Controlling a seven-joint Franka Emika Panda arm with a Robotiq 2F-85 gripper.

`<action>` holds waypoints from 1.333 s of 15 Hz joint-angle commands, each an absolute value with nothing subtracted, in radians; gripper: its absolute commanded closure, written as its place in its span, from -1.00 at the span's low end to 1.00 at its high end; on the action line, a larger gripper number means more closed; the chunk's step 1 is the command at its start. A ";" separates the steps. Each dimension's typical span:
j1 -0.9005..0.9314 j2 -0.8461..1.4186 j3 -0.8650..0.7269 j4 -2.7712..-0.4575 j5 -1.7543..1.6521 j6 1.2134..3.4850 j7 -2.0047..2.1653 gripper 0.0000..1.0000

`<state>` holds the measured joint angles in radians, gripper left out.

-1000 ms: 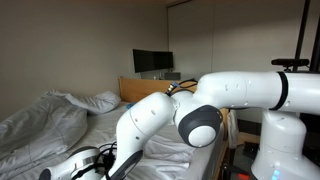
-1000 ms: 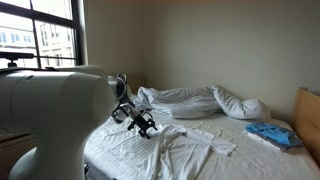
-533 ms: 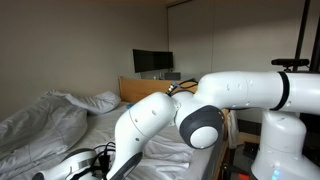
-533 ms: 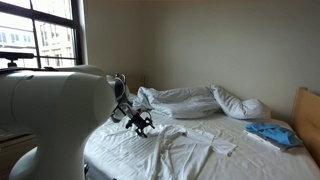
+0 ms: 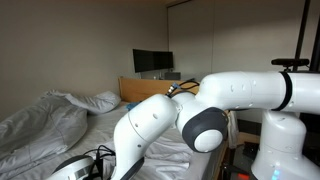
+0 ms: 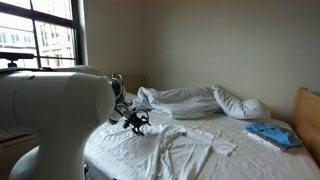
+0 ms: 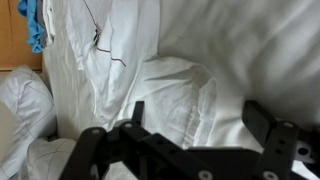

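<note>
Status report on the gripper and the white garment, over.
Gripper low over bed, jaws open, empty. White garment spread out beside it, untouched. Blue cloth far off by headboard.

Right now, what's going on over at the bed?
The arm is stretched over the bed with its gripper open and holding nothing. It hangs low over the rumpled white cloth spread on the sheet. Whether the fingers touch the fabric cannot be told. A bunched duvet lies further back, and a blue cloth sits by the headboard, well away from the gripper.
</note>
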<state>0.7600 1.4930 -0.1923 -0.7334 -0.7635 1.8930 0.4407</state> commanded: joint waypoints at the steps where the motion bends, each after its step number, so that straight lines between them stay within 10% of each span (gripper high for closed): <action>1: 0.741 1.493 -0.214 -0.743 -0.801 1.920 0.425 -1.00; 9: 0.694 1.493 -0.198 -0.749 -0.807 1.877 0.394 -1.00; 11: 0.681 1.494 -0.176 -0.751 -0.792 1.862 0.349 -0.47; 20: 0.681 1.494 -0.144 -0.748 -0.793 1.885 0.321 0.71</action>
<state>0.6823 1.4942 -0.1468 -0.7487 -0.7953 1.8749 0.3429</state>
